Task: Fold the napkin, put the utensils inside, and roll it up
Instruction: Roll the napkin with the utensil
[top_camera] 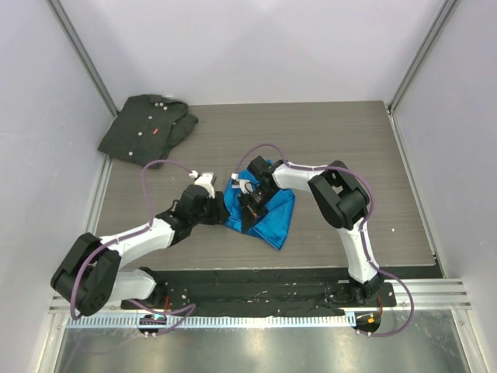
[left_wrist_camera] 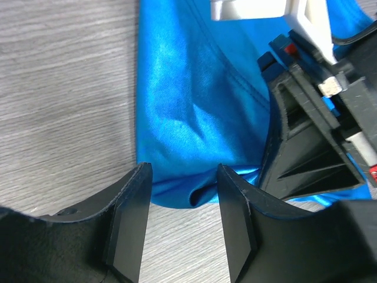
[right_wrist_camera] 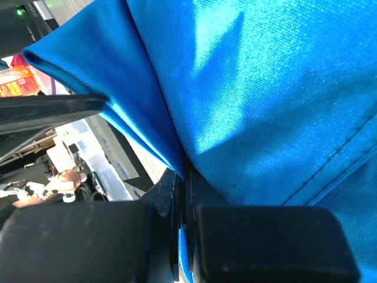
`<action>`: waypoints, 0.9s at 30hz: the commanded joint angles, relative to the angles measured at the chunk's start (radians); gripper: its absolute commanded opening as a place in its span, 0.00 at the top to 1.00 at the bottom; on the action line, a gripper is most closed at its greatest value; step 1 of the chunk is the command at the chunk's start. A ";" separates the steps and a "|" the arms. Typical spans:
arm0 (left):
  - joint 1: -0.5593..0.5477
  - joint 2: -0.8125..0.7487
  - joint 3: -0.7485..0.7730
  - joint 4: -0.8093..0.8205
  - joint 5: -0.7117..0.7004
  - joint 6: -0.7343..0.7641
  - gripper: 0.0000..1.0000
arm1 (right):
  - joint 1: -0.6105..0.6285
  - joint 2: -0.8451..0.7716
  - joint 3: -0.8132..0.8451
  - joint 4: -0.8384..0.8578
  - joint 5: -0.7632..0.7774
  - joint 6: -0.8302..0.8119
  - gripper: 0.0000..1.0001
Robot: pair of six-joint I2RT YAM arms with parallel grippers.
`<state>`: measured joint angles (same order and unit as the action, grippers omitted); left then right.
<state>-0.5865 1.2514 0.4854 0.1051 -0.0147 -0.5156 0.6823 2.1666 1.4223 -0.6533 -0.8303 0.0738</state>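
Pinching a napkin (right_wrist_camera: 265, 88) fold, your right gripper (right_wrist_camera: 184, 177) is clamped tight; your left gripper (left_wrist_camera: 182, 177) stands half-open, the napkin's near edge right between its jaws, lower centre.

1. Your left gripper (left_wrist_camera: 184, 177) stands with jaws apart at the napkin (left_wrist_camera: 177, 106) edge; the right gripper (left_wrist_camera: 312, 135), pinching that cloth, crowds it just beside.
2. The shirt (top_camera: 147, 128) fills the far-left corner of the table (top_camera: 349, 140).
3. Bare wood right of both arms leaves you passage.
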 commanded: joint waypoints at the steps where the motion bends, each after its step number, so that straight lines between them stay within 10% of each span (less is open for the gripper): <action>1: 0.005 0.010 -0.005 0.048 0.009 0.006 0.47 | 0.000 0.044 0.007 -0.037 0.046 -0.020 0.99; 9: 0.005 -0.044 -0.037 0.068 0.041 0.003 0.29 | -0.009 0.068 0.015 -0.046 0.040 -0.014 0.99; 27: 0.007 -0.001 -0.031 0.076 0.035 -0.003 0.39 | -0.021 0.081 0.007 -0.057 0.025 -0.020 0.99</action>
<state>-0.5865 1.2209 0.4286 0.1368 0.0208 -0.5175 0.6598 2.2086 1.4479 -0.6827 -0.9009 0.0776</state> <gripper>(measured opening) 0.643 0.045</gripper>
